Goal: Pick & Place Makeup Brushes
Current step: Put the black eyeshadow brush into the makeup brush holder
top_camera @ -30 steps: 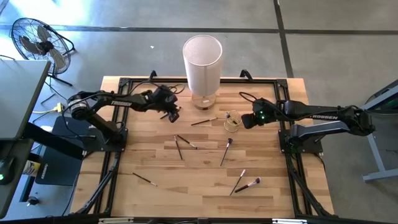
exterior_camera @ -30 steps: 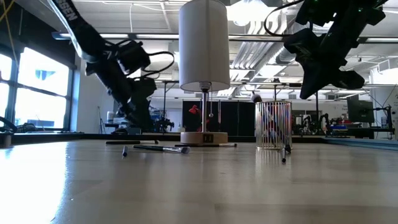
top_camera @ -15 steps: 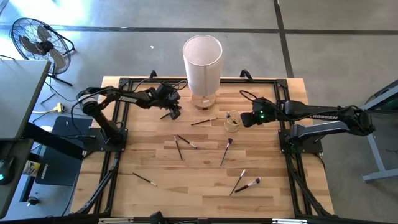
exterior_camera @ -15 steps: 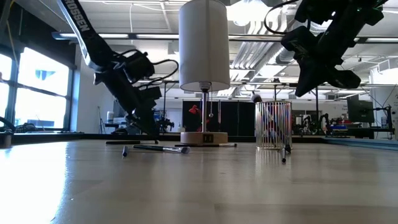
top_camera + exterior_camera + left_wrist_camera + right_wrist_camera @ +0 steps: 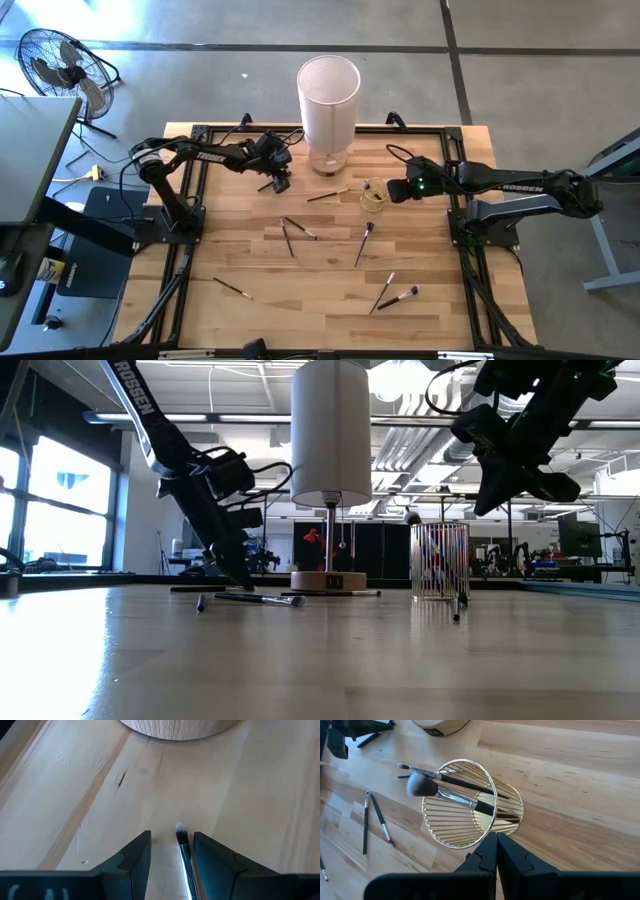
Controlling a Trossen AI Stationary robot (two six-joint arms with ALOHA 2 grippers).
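Observation:
Several makeup brushes lie flat on the wooden table, among them a pair [image 5: 293, 234], one [image 5: 364, 243], two [image 5: 393, 293] and one [image 5: 231, 288]. Two more stand in the gold wire cup [image 5: 470, 810], tufts up. My left gripper [image 5: 171, 837] is open and low over the table by the lamp base, one finger on each side of a brush [image 5: 183, 851] lying flat; its tuft points toward the base. My right gripper [image 5: 496, 837] is shut and hangs above the cup [image 5: 373, 196], clear of it in the low view [image 5: 520, 470].
A lamp with a tall white shade [image 5: 328, 90] stands on a round wooden base [image 5: 175, 727] just ahead of my left gripper. One more brush [image 5: 327, 194] lies between base and cup. A black frame [image 5: 430, 128] runs round the table. The near half holds only scattered brushes.
My left gripper has come down toward the table and slightly toward the lamp base, ending low over the brush there. My right gripper has stayed above the cup. No brush has moved.

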